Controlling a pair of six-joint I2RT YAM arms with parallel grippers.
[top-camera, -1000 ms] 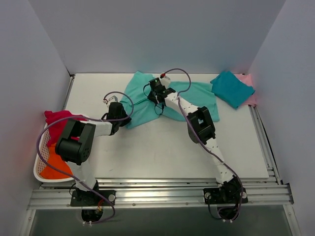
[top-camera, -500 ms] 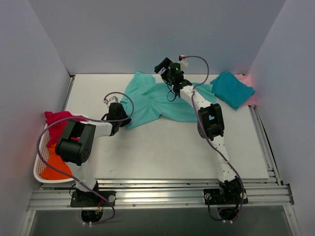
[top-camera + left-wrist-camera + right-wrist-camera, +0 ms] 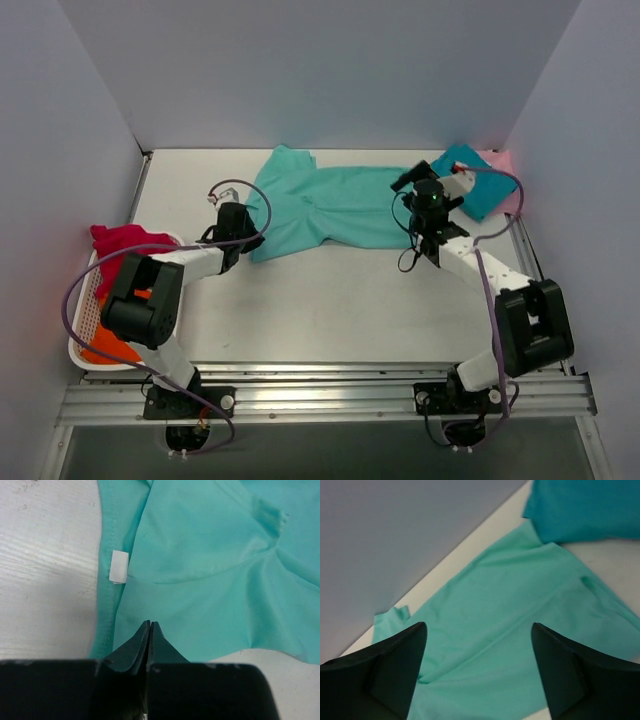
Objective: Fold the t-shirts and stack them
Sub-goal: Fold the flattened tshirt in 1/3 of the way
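Observation:
A mint-green t-shirt (image 3: 340, 205) lies spread flat at the back middle of the table. My left gripper (image 3: 240, 212) is shut at its left hem. In the left wrist view the closed tips (image 3: 150, 624) sit over the mint cloth (image 3: 200, 580) beside a white label (image 3: 119, 566), with no cloth showing between them. My right gripper (image 3: 410, 185) hangs open over the shirt's right end, and its wrist view shows only mint cloth (image 3: 495, 605) under the empty gap (image 3: 479, 626). A folded teal t-shirt (image 3: 470, 180) lies on a pale pink t-shirt (image 3: 505, 165) at the back right.
A white mesh basket (image 3: 80, 345) stands at the table's left edge, holding a magenta-red t-shirt (image 3: 120, 245) and an orange t-shirt (image 3: 105, 348). Grey walls (image 3: 320, 70) close in the back and both sides. The folded teal t-shirt (image 3: 580, 510) lies close behind the right gripper.
My right gripper opened, let go of the mint shirt and swung from its middle to its right end. The shirt now lies flatter. My left gripper rose slightly.

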